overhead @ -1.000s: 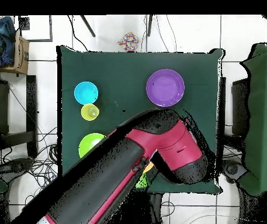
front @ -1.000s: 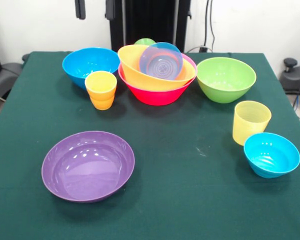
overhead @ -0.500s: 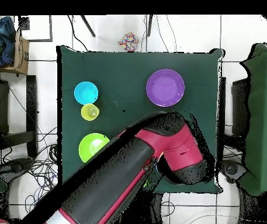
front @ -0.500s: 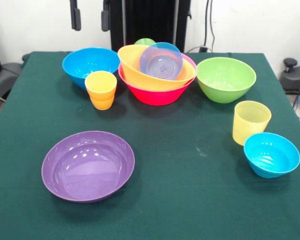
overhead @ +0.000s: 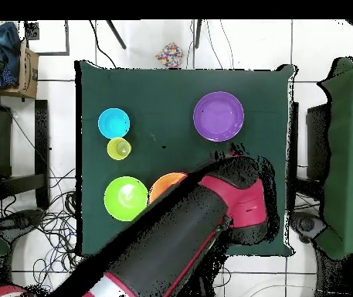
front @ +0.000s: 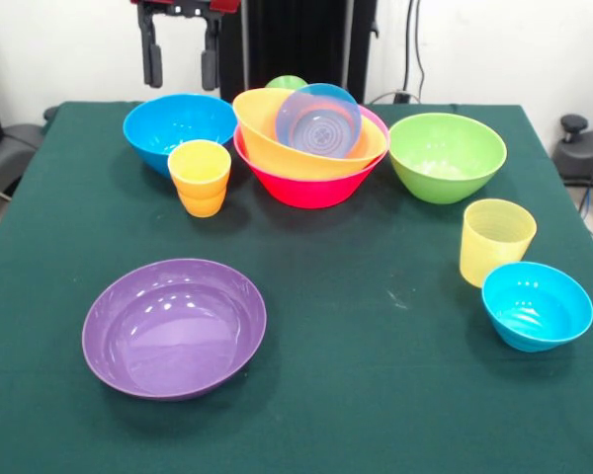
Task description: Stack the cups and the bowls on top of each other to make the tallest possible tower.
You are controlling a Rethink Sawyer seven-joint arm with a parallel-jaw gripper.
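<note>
My gripper [front: 181,61] hangs open and empty high over the middle of the table, behind the purple bowl. A yellow-orange cup [front: 200,176] stands in front of the medium blue bowl. The tower has the pink bowl [front: 306,186] lowest, the orange bowl [front: 267,138] tilted in it, and a small blue bowl [front: 319,120] leaning inside. A green cup [front: 287,83] peeks out behind the tower. Apart on the cloth stand the green bowl [front: 447,156], the pale yellow cup [front: 494,240], another small blue bowl [front: 536,304] and the purple bowl [front: 174,326].
Dark green cloth covers the table [front: 376,385]. From above, the red and black arm [overhead: 202,224] hides the tower's side, leaving the purple bowl [overhead: 218,116], green bowl [overhead: 125,197], pale yellow cup [overhead: 118,148], small blue bowl [overhead: 113,123] and a sliver of the orange bowl [overhead: 166,186] in sight.
The gripper has come down further into the front view, still open. In the overhead view the arm shifted a little, uncovering the green bowl and part of the orange bowl.
</note>
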